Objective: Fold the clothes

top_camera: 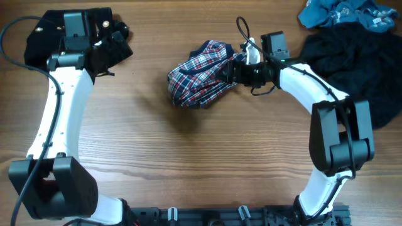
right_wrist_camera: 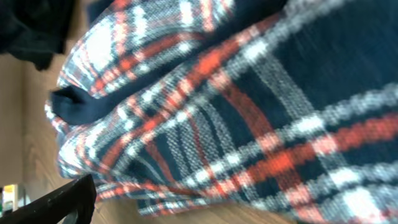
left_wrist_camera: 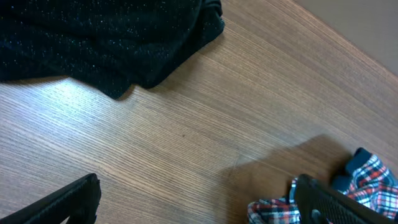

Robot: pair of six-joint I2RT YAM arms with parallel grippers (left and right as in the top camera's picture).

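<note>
Clothes lie unfolded across the wooden counter (top_camera: pixel 188 157), with both arms reaching in among them.

At the far-left back corner, a black garment with pale studs (top_camera: pixel 103 39) lies crumpled, and the left gripper (left_wrist_camera: pixel 196 183) hangs by it with its jaws spread wide and nothing between them, only bare wood under the gap. In the middle sits the red, navy and white plaid garment (top_camera: pixel 201 78), bunched into a loose heap. The right gripper (top_camera: pixel 231 68) is pushed up against its right edge, jaws wide. From here I cannot tell whether any cloth is caught between them. Further right a larger black garment (top_camera: pixel 352 63) spreads over the counter, and a rumpled blue garment (top_camera: pixel 345 14) lies at the back corner beside it.
</note>
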